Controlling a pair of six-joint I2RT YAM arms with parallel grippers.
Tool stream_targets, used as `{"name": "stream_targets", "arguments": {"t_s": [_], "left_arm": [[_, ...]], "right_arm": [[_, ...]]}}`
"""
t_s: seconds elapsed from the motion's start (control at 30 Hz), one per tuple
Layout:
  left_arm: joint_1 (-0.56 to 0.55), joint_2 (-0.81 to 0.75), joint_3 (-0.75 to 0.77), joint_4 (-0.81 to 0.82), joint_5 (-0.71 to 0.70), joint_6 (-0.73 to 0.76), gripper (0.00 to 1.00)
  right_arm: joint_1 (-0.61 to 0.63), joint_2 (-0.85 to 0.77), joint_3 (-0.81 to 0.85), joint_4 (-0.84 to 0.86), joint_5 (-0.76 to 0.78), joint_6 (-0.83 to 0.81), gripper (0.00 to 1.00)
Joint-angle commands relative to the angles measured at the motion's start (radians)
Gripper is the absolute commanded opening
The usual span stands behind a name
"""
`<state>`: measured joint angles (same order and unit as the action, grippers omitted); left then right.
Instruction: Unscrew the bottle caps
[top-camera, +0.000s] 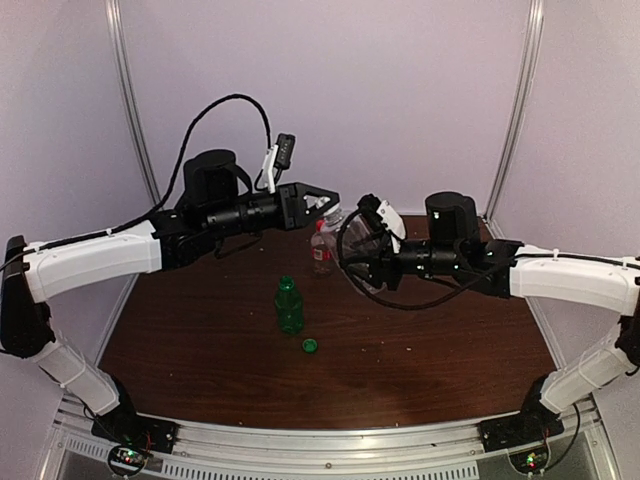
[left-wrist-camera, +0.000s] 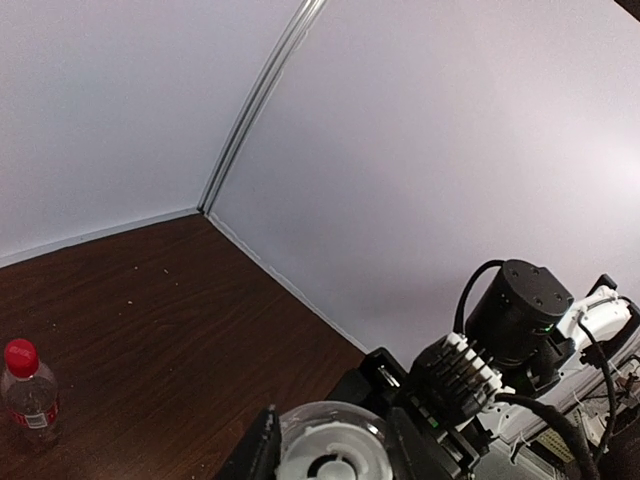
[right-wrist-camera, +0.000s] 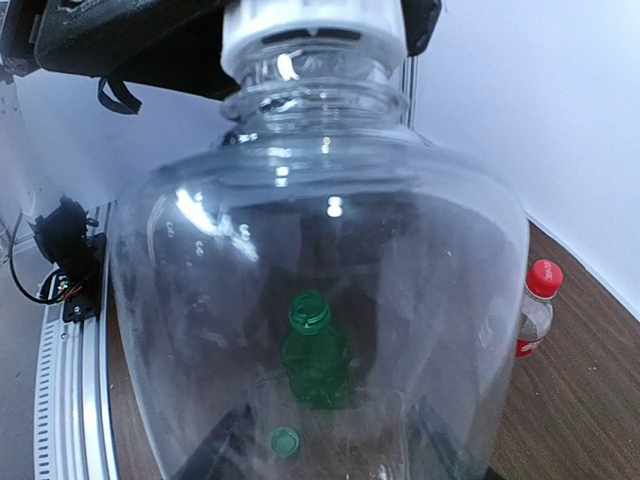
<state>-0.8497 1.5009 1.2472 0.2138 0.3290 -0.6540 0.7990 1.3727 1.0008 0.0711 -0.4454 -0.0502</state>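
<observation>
The left end effector seemingly grips the white cap, the red-capped bottle standing well apart.

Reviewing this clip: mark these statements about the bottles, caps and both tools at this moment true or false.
1. The green cap lies on the table beside the upright green bottle. True.
2. The red cap is off its bottle. False: it sits on the short red-labelled bottle.
3. The left tool is closed on the white cap. True.
4. The right tool is empty. False: it holds the large clear bottle by its body.
</observation>
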Motion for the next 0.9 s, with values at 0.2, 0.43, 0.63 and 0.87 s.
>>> {"name": "stream_targets", "arguments": {"t_s": [0.2, 0.43, 0.63, 0.87], "left_arm": [[0.004, 0.043, 0.008, 0.170, 0.162, -0.004, 0.47], [0.033, 0.037, -0.019, 0.255, 0.263, -0.009, 0.62], [0.077, 0.001, -0.079, 0.340, 0.348, 0.005, 0.72], [0.095, -0.016, -0.120, 0.504, 0.574, 0.029, 0.76]], "right_arm": [[-0.018, -0.043, -0.014, 0.068, 0.000, 0.018, 0.49], [-0.019, -0.048, -0.015, 0.044, -0.069, 0.006, 0.49], [-0.021, -0.043, -0.006, 0.019, -0.193, 0.000, 0.49], [-0.022, -0.021, 0.016, 0.007, -0.385, 0.006, 0.50]]}}
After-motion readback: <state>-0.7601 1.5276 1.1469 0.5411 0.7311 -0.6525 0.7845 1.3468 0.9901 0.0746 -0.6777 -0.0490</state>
